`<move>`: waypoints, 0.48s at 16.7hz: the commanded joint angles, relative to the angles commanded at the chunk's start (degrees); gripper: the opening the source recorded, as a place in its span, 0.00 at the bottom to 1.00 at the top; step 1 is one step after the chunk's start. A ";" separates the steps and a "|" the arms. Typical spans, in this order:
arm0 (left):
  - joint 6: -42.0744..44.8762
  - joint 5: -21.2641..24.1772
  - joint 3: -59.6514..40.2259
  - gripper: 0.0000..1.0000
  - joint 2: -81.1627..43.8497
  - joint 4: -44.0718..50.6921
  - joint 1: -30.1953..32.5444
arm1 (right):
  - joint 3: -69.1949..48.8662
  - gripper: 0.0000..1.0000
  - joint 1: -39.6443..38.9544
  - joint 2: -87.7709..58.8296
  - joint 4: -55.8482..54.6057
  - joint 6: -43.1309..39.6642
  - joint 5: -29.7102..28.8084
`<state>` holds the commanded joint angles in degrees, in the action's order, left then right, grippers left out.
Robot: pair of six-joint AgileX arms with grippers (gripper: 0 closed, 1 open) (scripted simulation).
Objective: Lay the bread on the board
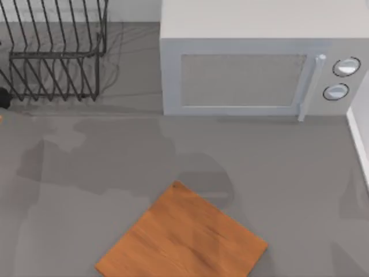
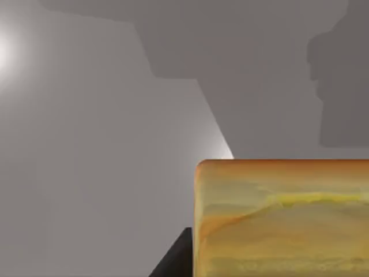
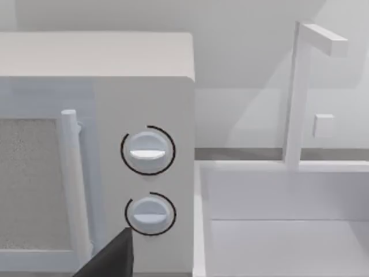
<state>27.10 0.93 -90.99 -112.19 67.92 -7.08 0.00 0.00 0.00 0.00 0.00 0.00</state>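
Your board point(image 1: 183, 236): orange-brown wood, flat, turned diagonally, at table's near edge. Your bread point(image 2: 282, 219): yellow-orange, toasted crust, close before the left wrist camera.

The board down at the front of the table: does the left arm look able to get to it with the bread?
Probably yes. The board lies flat with a bare top, nothing resting on it. In the left wrist view the bread sits close to the camera over open grey table. The microwave and rack stand well behind.

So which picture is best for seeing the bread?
The left wrist view. The bread sits big and close there, so you can see its golden crust and yellow-orange face. The top view has the board with no bread on it, and the right wrist view looks at the microwave.
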 joint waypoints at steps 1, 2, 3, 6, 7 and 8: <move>-2.37 0.38 0.26 0.00 0.30 -0.32 1.13 | 0.00 1.00 0.00 0.00 0.00 0.00 0.00; -5.32 0.81 0.58 0.00 0.66 -0.69 2.51 | 0.00 1.00 0.00 0.00 0.00 0.00 0.00; -8.82 1.28 0.96 0.00 1.05 -1.10 4.11 | 0.00 1.00 0.00 0.00 0.00 0.00 0.00; -23.00 2.85 2.46 0.00 2.30 -2.40 10.16 | 0.00 1.00 0.00 0.00 0.00 0.00 0.00; -28.88 3.39 3.10 0.00 2.70 -2.82 12.48 | 0.00 1.00 0.00 0.00 0.00 0.00 0.00; -35.24 3.93 3.81 0.00 3.09 -3.22 14.91 | 0.00 1.00 0.00 0.00 0.00 0.00 0.00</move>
<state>-8.14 4.86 -87.19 -109.10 64.70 7.83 0.00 0.00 0.00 0.00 0.00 0.00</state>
